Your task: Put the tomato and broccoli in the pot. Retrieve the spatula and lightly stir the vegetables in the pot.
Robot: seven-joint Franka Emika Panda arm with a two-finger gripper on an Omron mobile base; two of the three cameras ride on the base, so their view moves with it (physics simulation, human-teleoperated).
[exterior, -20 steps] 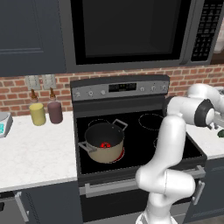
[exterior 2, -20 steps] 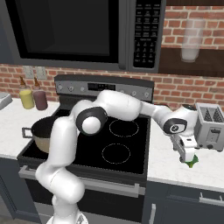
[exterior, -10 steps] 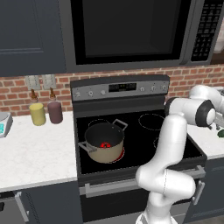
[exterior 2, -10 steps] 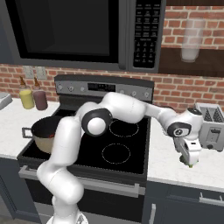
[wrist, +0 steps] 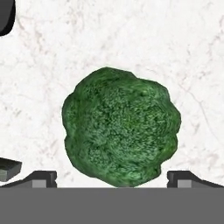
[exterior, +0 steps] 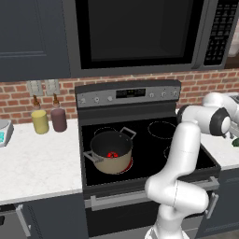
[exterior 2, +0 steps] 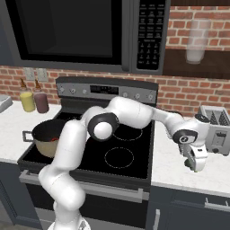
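Observation:
The broccoli (wrist: 121, 133), a bumpy green head, lies on the white marble counter right of the stove. My gripper (wrist: 113, 177) hangs straight above it, open. One dark fingertip (wrist: 43, 177) stands on each side of the head, neither touching it. In the right base view my gripper (exterior 2: 196, 167) points down at the counter in front of the toaster and covers the broccoli. The tan pot (exterior: 111, 151) sits on the front left burner with the red tomato (exterior: 112, 154) inside; the pot (exterior 2: 46, 137) is far left of my hand. The spatula is out of view.
A silver toaster (exterior 2: 216, 130) stands just behind my hand. A yellow jar (exterior: 39, 121) and a dark red jar (exterior: 59, 119) stand on the left counter. The microwave (exterior 2: 76, 31) hangs over the stove. The counter's front edge is close below my hand.
My hand has swung right and come down over the broccoli, which showed under it in the right base view and is now covered. The jaws have stayed open.

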